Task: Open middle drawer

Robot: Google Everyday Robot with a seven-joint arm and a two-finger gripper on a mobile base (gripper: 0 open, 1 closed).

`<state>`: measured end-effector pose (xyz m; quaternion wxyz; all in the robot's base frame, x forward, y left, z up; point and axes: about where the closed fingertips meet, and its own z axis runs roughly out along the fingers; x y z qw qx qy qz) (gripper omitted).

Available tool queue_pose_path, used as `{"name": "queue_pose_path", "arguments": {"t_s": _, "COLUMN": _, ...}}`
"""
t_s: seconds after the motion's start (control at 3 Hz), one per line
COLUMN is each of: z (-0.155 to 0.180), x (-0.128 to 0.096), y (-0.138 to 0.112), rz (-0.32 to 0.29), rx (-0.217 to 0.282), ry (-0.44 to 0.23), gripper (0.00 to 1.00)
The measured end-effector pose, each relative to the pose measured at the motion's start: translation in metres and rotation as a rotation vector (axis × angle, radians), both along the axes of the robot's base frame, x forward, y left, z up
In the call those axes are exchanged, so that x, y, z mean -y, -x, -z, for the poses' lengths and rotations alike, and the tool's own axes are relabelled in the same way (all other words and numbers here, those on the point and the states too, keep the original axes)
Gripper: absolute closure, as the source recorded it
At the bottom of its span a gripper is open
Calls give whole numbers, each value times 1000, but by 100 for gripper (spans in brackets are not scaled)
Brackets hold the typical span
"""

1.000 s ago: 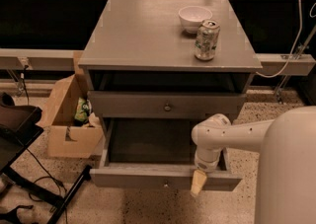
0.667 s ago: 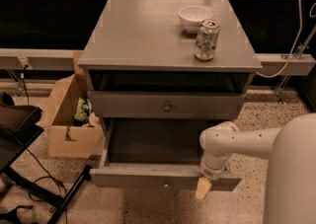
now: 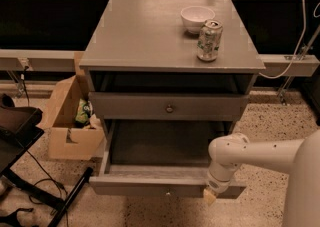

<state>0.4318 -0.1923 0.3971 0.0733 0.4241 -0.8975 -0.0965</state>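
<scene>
The grey cabinet (image 3: pixel 150 36) has a closed upper drawer (image 3: pixel 130 107) with a small round knob (image 3: pixel 169 108). Below it the middle drawer (image 3: pixel 155 185) is pulled far out and its dark inside shows. Its own small knob (image 3: pixel 167 191) sits at the centre of the front. The lowest drawer is hidden under it. My gripper (image 3: pixel 210 197) points down over the right end of the open drawer's front, well to the right of the knob. It hangs from the white arm (image 3: pixel 260 153) that comes in from the right.
A white bowl (image 3: pixel 197 18) and a drink can (image 3: pixel 209 40) stand on the cabinet top at the right. An open cardboard box (image 3: pixel 70 116) with items stands on the floor to the left. A dark stand with legs and cables (image 3: pixel 30 171) is at the lower left.
My arm and gripper have shifted to the right along the open drawer's front, away from the knob. The drawer has stayed pulled out.
</scene>
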Motion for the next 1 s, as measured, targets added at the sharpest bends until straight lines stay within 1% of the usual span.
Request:
{"name": "queue_pose_path", "arguments": {"t_s": 0.33, "z": 0, "x": 0, "y": 0, "rz": 0, "rx": 0, "ry": 0, "gripper": 85}}
{"name": "queue_pose_path", "arguments": {"t_s": 0.67, "z": 0, "x": 0, "y": 0, "rz": 0, "rx": 0, "ry": 0, "gripper": 100}}
{"name": "queue_pose_path", "arguments": {"t_s": 1.0, "z": 0, "x": 0, "y": 0, "rz": 0, "rx": 0, "ry": 0, "gripper": 100}}
